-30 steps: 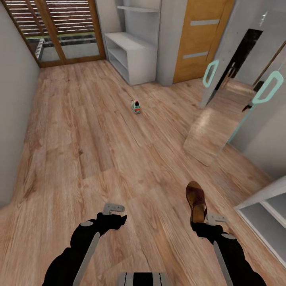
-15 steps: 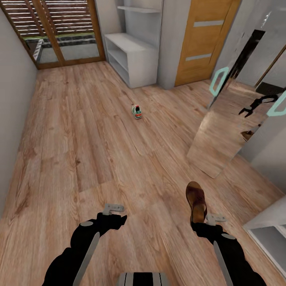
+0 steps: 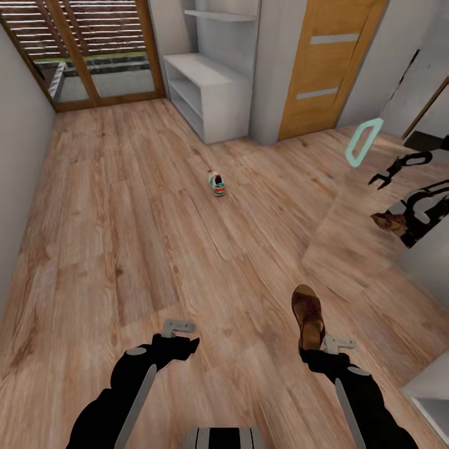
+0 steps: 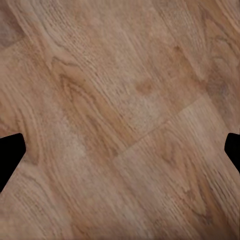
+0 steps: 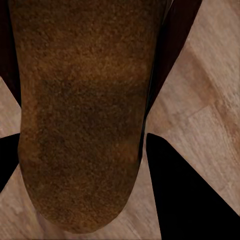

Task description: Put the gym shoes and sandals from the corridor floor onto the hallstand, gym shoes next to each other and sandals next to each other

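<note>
Over the corridor floor [image 3: 125, 206], right gripper [image 3: 313, 350] clamps a sandal [image 3: 308, 315] by one end, left gripper [image 3: 181, 333] open and empty; a loose hold risks it dropping.

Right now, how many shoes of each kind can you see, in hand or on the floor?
Sandals: 1, the brown sandal held in the right gripper.
Gym shoes: 1, the gym shoe on the corridor floor.
Total: 2
</note>
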Robot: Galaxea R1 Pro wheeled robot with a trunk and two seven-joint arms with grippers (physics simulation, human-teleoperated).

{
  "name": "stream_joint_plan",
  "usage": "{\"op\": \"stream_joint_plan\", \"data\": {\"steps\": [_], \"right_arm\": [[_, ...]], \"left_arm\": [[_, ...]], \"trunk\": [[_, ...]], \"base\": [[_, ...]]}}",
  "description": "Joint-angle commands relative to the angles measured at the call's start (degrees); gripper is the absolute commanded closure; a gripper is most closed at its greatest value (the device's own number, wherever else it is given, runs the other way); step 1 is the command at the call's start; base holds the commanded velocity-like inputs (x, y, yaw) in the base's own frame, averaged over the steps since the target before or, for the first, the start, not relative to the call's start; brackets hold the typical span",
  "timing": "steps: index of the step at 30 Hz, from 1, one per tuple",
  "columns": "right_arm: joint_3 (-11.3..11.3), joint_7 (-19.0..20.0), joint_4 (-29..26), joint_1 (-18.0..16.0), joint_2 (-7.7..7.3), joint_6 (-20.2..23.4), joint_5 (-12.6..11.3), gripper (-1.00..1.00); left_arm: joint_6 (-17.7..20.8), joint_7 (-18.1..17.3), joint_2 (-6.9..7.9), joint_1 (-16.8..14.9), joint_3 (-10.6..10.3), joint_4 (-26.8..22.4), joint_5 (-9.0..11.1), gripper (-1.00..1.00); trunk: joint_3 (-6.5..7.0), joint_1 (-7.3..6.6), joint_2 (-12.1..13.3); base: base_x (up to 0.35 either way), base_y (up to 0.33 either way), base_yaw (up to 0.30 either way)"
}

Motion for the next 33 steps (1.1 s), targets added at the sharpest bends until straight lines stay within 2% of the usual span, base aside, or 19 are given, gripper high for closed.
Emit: {"op": "stream_joint_plan", "data": {"steps": [1,11,33], "right_arm": [[0.0,-0.1,-0.1,0.0,0.00,0.3,-0.1,1.00],[0.0,-0.1,-0.1,0.0,0.00,0.3,-0.1,1.00],[0.0,-0.1,-0.1,0.0,0.00,0.3,-0.1,1.00]], "left_arm": [[0.3,0.2,-0.01,0.0,0.0,0.0,0.5,-1.00],[0.3,0.2,-0.01,0.0,0.0,0.0,0.5,-1.00],[0.3,0.2,0.00,0.0,0.0,0.0,0.5,-1.00]], "trunk": [[-0.04,0.03,0.0],[-0.04,0.03,0.0],[-0.04,0.03,0.0]], "base": [[0.333,0.115,0.000],[0.334,0.099,0.000],[0.334,0.005,0.000]]}}
